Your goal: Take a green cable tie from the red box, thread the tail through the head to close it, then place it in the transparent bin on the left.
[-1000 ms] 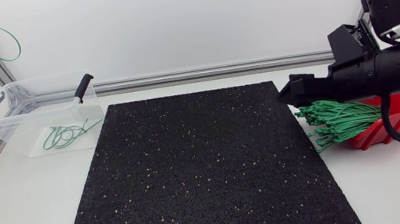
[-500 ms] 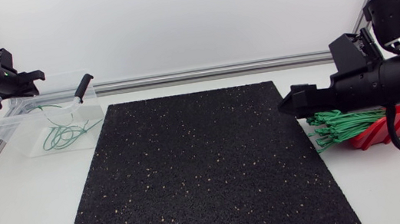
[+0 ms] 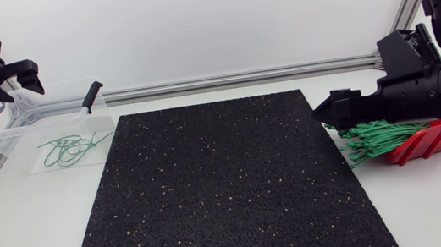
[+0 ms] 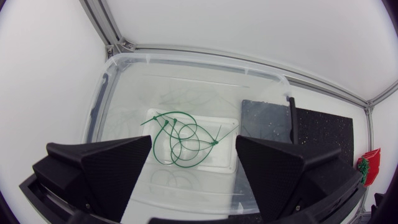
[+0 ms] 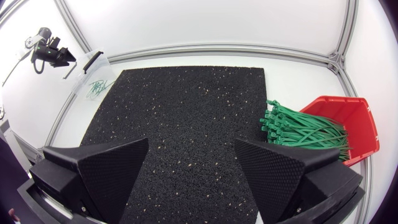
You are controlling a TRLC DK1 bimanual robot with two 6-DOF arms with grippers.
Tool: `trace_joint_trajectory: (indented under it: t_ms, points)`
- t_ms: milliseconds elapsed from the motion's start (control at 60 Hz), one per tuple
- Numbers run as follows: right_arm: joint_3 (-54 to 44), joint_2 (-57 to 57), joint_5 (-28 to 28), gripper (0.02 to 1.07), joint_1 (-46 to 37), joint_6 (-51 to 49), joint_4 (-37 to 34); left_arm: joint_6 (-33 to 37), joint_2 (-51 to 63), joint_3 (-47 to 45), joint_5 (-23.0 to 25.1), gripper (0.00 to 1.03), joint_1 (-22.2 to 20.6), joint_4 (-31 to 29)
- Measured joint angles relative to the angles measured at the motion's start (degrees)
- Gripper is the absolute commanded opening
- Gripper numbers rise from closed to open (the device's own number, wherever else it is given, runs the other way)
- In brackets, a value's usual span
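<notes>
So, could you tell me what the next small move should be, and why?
Probably bring the right end effector onto the green cable ties fanning out of the red box and pinch one. Both end effectors are open and empty, the left end effector hovers over the transparent bin, and looped ties already lie inside it.

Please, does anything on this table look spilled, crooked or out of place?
Only one thing: the green cable ties stick out of the red box, fanned over its front edge toward the black mat. The closed ties lie inside the transparent bin, as intended.
</notes>
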Motion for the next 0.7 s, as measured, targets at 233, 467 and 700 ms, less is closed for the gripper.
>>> trace_joint_trajectory:
  t_ms: [233,467,700]
  points:
    - [-1.40,-3.80,0.90,1.03,-5.38,-4.09,1.68,-0.07,-19.56,-15.47,0.22,0.99,-3.72,7.98]
    - [-4.46,-7.58,-0.31,1.03,-14.91,-9.16,3.93,-0.79,-29.64,-30.10,0.66,0.99,-6.71,13.42]
    - [-6.97,-14.69,-3.02,1.03,-21.81,-11.47,5.49,-1.38,-40.83,-44.76,0.66,0.99,-7.10,23.56]
